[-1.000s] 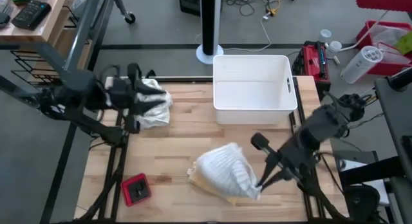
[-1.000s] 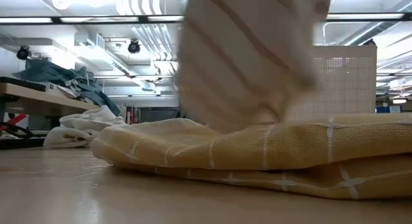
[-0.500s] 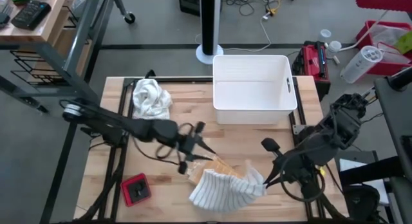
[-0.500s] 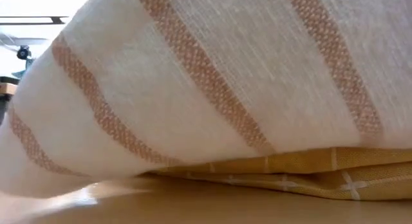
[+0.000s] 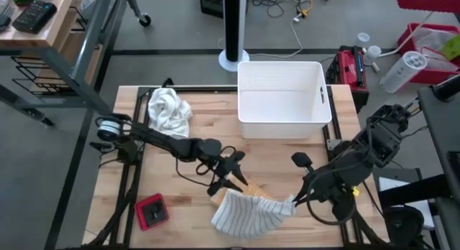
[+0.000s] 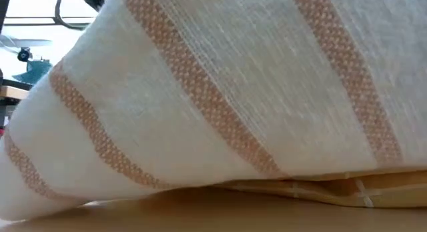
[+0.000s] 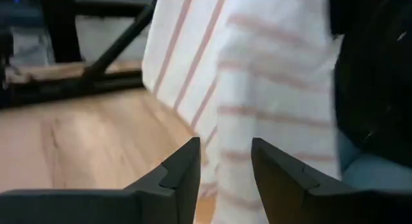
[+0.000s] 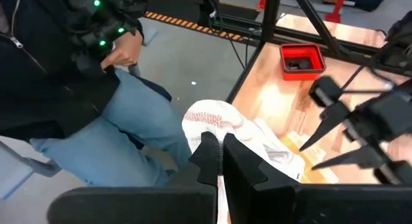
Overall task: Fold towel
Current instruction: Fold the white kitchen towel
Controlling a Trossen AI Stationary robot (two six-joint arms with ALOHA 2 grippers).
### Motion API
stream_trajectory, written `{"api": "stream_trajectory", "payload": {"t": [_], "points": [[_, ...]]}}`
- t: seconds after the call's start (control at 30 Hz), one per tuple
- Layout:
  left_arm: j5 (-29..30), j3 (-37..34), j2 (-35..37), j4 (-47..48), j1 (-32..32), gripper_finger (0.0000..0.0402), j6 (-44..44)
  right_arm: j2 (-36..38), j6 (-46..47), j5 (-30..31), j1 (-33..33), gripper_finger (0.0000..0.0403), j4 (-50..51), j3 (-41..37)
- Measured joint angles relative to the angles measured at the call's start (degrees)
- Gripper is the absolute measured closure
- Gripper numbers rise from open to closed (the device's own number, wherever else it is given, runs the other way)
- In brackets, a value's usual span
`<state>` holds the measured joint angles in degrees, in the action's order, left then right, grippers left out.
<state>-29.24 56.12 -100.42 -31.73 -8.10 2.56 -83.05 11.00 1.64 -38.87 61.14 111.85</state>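
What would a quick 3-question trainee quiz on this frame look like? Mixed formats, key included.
1. True or false: the right gripper is shut on a corner of the striped towel.
2. Which item lies under the striped towel? A) yellow checked towel B) red tray C) white bin
3. Fill in: the left gripper, fingers apart, sits beside the striped towel's ____ edge, the one toward the bin.

Key
1. True
2. A
3. far

Also on the table: a crumpled white cloth at the far left corner.
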Motion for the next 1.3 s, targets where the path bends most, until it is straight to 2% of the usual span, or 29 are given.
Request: {"api": "stream_trajectory", "payload": {"t": [0.27, 0.4, 0.5, 0.6, 0.77, 1.3], "points": [[-4.6, 1.5, -7.4, -0.6, -0.2, 0.0246, 2.8, 0.0, 1.0, 0.0, 0.0, 0.0403, -0.1, -1.9], [-10.7, 1.8, -8.2, -1.0, -0.2, 0.0250, 5.0, 0.0, 1.9, 0.0, 0.0, 0.0403, 0.0, -2.7], [-11.7, 1.2, -8.2, -1.0, -0.3, 0.0259, 7.0, 0.0, 2.1, 0.0, 0.0, 0.0403, -0.1, -2.8], [-10.6, 1.0, -8.3, -0.4, -0.7, 0.0268, 7.3, 0.0, 2.1, 0.0, 0.0, 0.0403, -0.1, -2.8], [-4.3, 0.8, -8.5, 5.2, -1.4, 0.0272, 4.9, 0.0, 2.1, 0.0, 0.0, 0.0403, -0.1, -2.8], [-3.0, 0.6, -7.7, 9.6, -4.2, 0.0247, 3.8, 0.0, 2.1, 0.0, 0.0, 0.0403, -0.1, -2.8]]}}
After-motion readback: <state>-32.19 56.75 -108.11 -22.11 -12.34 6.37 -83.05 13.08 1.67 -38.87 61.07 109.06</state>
